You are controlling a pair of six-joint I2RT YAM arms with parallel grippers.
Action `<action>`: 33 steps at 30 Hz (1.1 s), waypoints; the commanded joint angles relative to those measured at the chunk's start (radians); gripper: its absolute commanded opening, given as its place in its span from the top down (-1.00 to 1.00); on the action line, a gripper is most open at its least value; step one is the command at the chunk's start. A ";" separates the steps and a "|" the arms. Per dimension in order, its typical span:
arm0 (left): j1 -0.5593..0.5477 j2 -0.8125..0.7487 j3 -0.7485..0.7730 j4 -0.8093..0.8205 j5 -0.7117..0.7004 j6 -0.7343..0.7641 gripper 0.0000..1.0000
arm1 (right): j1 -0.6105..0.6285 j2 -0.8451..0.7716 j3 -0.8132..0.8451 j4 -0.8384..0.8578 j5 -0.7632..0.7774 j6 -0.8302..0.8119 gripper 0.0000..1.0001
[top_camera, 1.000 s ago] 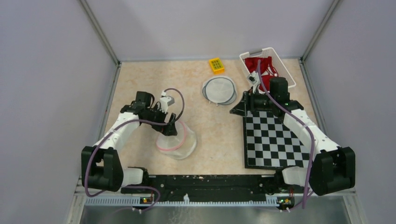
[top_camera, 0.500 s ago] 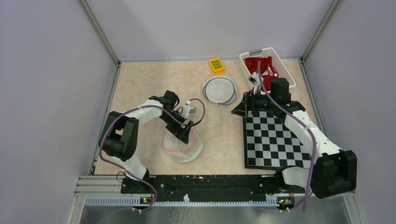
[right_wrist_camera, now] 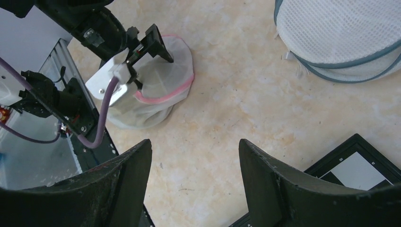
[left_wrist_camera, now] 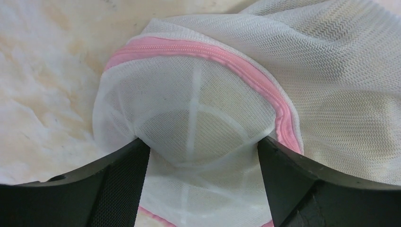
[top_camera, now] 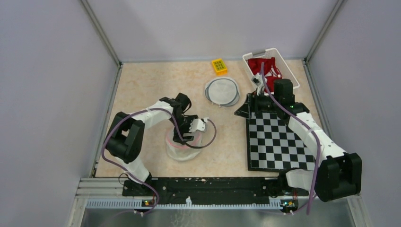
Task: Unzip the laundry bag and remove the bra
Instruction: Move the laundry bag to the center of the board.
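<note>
The laundry bag (top_camera: 182,151) lay at the table's (top_camera: 142,85) near left, its pink zipper (left_wrist_camera: 227,56) facing up. The left gripper (left_wrist_camera: 201,142) stood over it, 2 fingers wide apart with mesh between them. The right gripper (right_wrist_camera: 194,146) hung spread and empty.

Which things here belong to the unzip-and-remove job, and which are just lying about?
In the job: pink-zippered laundry bag; left gripper, jaws astride its mesh; right gripper, open, away from it. No bra can be made out.
Lying about: grey-rimmed mesh bag; yellow block; white basket holding red fabric; checkerboard.
</note>
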 commanded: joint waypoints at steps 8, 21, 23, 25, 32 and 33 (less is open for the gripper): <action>-0.036 -0.257 -0.036 0.007 -0.062 0.565 -0.93 | 0.008 0.046 0.029 0.021 -0.025 -0.007 -0.34; 0.062 -0.387 -0.041 0.012 0.069 -0.242 -0.97 | 0.033 0.114 0.035 0.060 -0.057 -0.002 -0.33; 0.062 -0.371 -0.071 0.078 0.039 -0.367 -0.97 | 0.034 0.130 0.042 0.063 -0.061 -0.001 -0.33; 0.062 -0.337 -0.077 0.100 0.005 -0.463 -0.98 | 0.034 0.140 0.049 0.062 -0.063 -0.001 -0.33; 0.049 -0.194 -0.106 0.154 -0.065 -0.663 -0.98 | 0.034 0.149 0.058 0.060 -0.060 -0.016 -0.32; 0.043 -0.177 -0.120 0.166 -0.067 -0.646 -0.97 | 0.034 0.151 0.057 0.060 -0.058 -0.017 -0.32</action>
